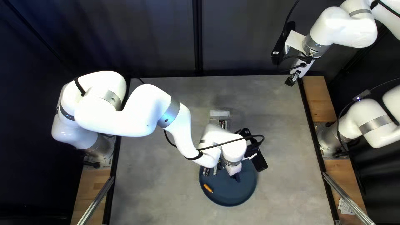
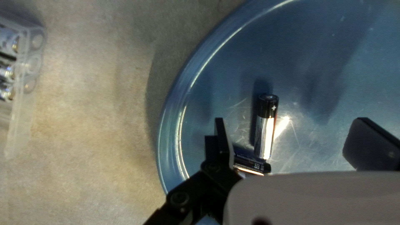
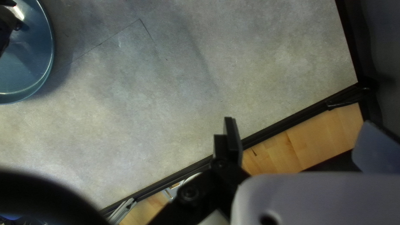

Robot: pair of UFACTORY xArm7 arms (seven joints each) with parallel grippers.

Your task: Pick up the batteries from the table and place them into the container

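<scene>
Currently, my left gripper hangs spread above batteries on the blue plate; my right gripper, also parted, holds nothing. The clear container sits beyond the plate, batteries inside.

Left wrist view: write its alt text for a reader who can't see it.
The open left claw is above a round blue tray, with one dark-and-silver battery between its parted fingers and a second battery partly hidden. Beside the tray, a clear plastic container with more batteries sits on the table.
</scene>
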